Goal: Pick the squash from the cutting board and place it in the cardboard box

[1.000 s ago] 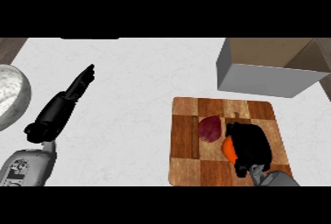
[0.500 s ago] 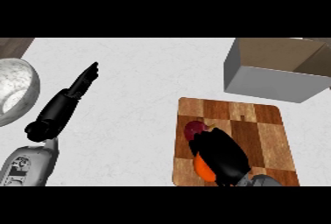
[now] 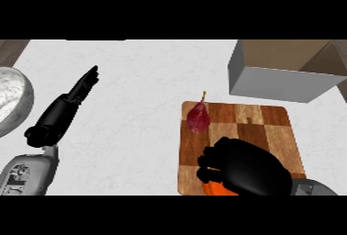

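Note:
The wooden cutting board (image 3: 271, 126) lies at the right of the counter. My right hand (image 3: 245, 167) is over its near end with fingers curled round an orange squash (image 3: 218, 188); only a sliver of orange shows under the hand at the board's front edge. The open cardboard box (image 3: 281, 82) stands beyond the board at the upper right. My left hand (image 3: 64, 110) rests open at the left, fingers straight and pointing away, holding nothing.
A dark red vegetable with a thin yellow stem (image 3: 198, 117) lies on the board's far left corner. A white bowl (image 3: 12, 98) sits at the left edge, close to my left forearm. White counter (image 3: 142, 78) lies between the hands.
My right hand has drawn back toward the board's near edge with the orange squash under it, uncovering the dark red vegetable. The left hand has stayed as it was.

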You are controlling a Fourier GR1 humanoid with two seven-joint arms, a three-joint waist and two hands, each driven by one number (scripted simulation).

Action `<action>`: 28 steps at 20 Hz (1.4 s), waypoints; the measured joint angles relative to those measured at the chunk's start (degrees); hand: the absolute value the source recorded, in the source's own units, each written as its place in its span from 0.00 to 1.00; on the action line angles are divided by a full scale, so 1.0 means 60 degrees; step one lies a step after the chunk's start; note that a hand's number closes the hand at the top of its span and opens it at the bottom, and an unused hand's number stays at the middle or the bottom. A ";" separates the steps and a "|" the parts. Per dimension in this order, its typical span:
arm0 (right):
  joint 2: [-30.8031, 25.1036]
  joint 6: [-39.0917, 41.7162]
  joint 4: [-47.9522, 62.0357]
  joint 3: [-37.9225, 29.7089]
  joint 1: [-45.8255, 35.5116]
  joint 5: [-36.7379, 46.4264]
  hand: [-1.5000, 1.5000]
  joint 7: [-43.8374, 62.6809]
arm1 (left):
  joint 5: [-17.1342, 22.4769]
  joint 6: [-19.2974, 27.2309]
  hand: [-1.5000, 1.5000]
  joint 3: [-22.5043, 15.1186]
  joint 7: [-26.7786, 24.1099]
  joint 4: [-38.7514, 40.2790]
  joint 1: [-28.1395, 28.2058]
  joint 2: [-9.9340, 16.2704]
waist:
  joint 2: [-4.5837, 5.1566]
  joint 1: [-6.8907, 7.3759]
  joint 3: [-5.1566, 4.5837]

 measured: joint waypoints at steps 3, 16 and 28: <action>-0.0180 0.0270 -0.0678 -0.1008 0.0069 -0.0850 1.00 -0.0123 | 0.0045 -0.0039 0.50 0.0072 0.0000 -0.0214 0.0234 0.0013 | -0.0016 -0.0048 -0.0003; 0.0761 0.0991 0.1429 -0.5203 -0.2181 -0.3575 1.00 0.2513 | -0.0039 -0.0081 0.50 0.0065 0.0240 -0.0367 0.0086 -0.0114 | 0.0022 0.0052 -0.0011; -0.0321 0.1328 0.7086 -0.5638 -0.4775 -0.2152 1.00 0.0756 | -0.0067 -0.0297 0.50 0.0095 0.0119 -0.0399 0.0110 -0.0152 | 0.0086 0.0260 -0.0008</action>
